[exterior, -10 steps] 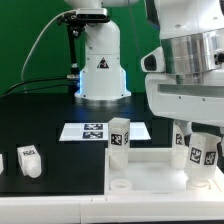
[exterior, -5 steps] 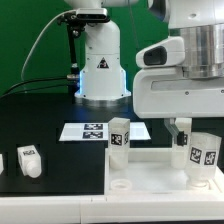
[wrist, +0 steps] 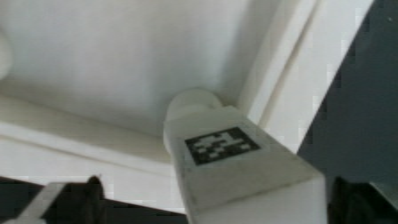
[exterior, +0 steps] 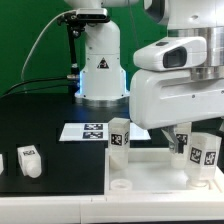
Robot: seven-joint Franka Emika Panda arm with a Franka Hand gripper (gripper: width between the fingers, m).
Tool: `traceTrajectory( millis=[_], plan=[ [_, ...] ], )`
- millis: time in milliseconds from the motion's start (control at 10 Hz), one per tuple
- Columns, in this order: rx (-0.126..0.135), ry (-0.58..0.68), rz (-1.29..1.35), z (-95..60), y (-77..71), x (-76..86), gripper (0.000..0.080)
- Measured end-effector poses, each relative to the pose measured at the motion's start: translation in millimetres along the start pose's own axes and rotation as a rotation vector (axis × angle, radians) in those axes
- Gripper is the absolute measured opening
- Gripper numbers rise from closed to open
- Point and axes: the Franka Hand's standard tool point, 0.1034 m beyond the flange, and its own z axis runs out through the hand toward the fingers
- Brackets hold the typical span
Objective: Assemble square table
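Observation:
The white square table top [exterior: 150, 168] lies at the front of the exterior view, with a round hole [exterior: 120, 185] near its front. One tagged white leg [exterior: 119, 134] stands upright at its far left corner. A second tagged leg [exterior: 204, 150] stands at its right side. My gripper [exterior: 192, 140] hangs over that leg, largely hidden by the arm's big white hand. In the wrist view the leg [wrist: 222, 145] stands between the jaws of my gripper [wrist: 217, 200]. One dark fingertip [wrist: 75, 200] stays clear of the leg, so the gripper is open.
A loose tagged leg [exterior: 30, 160] lies on the black table at the exterior view's left, and another white part [exterior: 2, 162] shows at the left edge. The marker board [exterior: 90, 130] lies behind the top. The robot base [exterior: 100, 70] stands at the back.
The arm's hand has turned and shifted toward the exterior view's left, now covering more of the right leg. The legs and the top have not moved.

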Motion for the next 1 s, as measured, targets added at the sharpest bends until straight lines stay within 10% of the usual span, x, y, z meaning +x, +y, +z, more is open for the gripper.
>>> traceTrajectory(
  millis=[300, 1000],
  plan=[
    [0.0, 0.0, 0.067, 0.2, 0.0, -0.1, 0.0284],
    [0.018, 0.01, 1.042, 2.9, -7.1, 2.7, 0.0285]
  ],
)
